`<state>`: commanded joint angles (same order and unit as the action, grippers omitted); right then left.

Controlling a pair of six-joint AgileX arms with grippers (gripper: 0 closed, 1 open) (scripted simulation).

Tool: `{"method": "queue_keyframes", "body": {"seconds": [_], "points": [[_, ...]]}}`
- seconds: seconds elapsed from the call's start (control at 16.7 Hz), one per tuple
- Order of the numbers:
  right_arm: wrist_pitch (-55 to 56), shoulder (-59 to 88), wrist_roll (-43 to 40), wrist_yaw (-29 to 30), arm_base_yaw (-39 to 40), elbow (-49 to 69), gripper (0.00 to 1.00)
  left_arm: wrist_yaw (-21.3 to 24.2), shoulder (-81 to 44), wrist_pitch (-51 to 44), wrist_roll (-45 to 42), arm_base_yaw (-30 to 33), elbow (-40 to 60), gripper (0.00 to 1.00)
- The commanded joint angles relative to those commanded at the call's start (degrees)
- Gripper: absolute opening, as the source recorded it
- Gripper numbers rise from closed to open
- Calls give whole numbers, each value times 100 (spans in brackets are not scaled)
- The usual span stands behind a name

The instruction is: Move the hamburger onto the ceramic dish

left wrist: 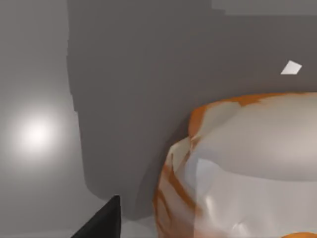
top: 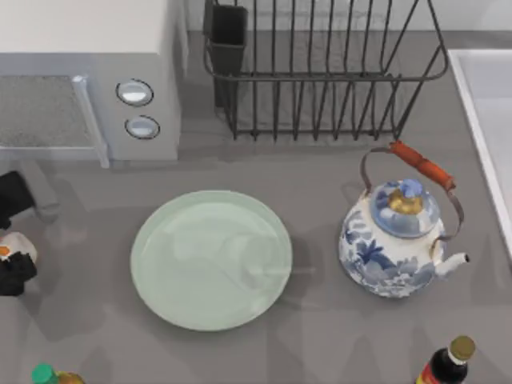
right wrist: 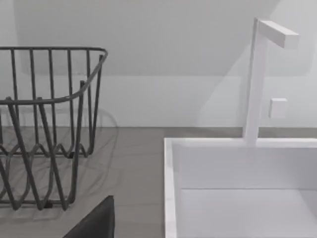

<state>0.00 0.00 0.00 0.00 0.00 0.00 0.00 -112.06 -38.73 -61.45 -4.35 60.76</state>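
The hamburger (top: 16, 246), a small cream lump with orange filling, lies at the table's far left edge. It looms close in the left wrist view (left wrist: 247, 168). My left gripper (top: 11, 237) hangs over it, open, with black parts showing on either side of the bun. One dark fingertip (left wrist: 104, 223) stands beside the bun, a gap between them. The ceramic dish (top: 160, 240), a wide pale mint-green plate, rests bare at the table's middle, to the right of the hamburger. A dark fingertip (right wrist: 96, 223) of my right gripper, parked and open, shows in the right wrist view.
A blue-and-white teapot (top: 396, 240) stands right of the dish. A black wire rack (top: 320, 72) sits at the back, a white microwave (top: 88, 72) at the back left, a white sink (top: 488, 104) at the right. Bottles (top: 448, 364) stand along the front edge.
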Motion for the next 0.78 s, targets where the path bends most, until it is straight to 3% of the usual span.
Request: {"method": "queue_keyframes", "body": {"seconds": [0.3,0.78], "points": [[0,0,0,0,0,0,100,0,0,0,0,0,0,2],[0,0,0,0,0,0,100,0,0,0,0,0,0,0]]}}
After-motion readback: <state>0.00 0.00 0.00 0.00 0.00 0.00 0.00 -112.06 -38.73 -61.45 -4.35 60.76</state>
